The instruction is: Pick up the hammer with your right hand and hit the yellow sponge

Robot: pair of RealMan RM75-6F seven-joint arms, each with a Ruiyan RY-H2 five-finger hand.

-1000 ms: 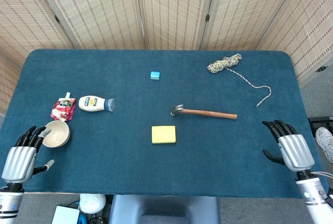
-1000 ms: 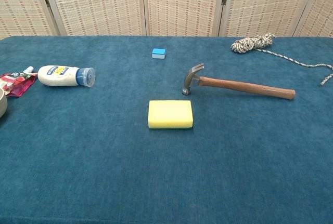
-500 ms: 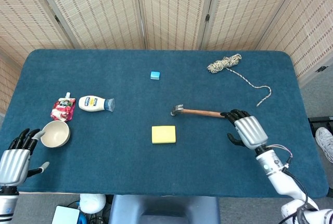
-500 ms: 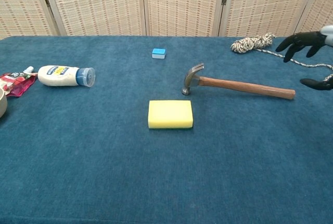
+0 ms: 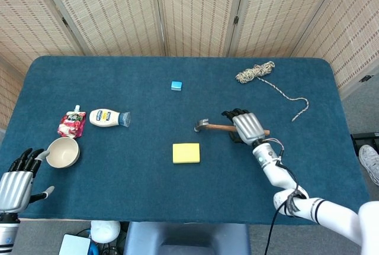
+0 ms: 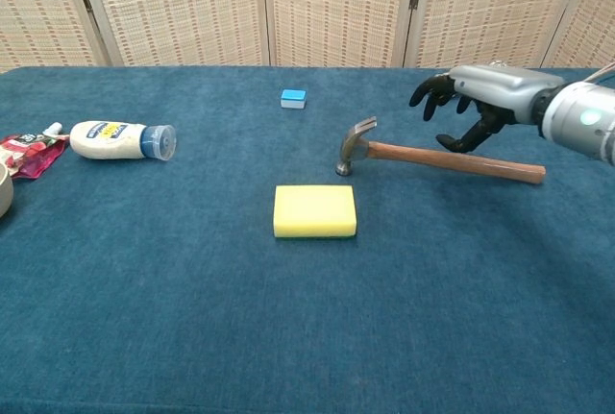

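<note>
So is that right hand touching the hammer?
Apart. The chest view shows the right hand open above the hammer, with blue cloth visible between them.

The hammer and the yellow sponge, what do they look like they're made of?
hammer: the handle looks like reddish-brown varnished wood; the head looks like grey metal with a dull shine.
yellow sponge: probably soft foam, judging by its matte, even yellow surface and rounded block edges.

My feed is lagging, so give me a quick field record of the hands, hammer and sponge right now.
right hand: open, fingers spread above the wooden handle, not gripping
left hand: open, near table's front-left edge
wooden-handled steel hammer: flat on the blue table
yellow rectangular sponge: in front of the hammer head, untouched
</note>
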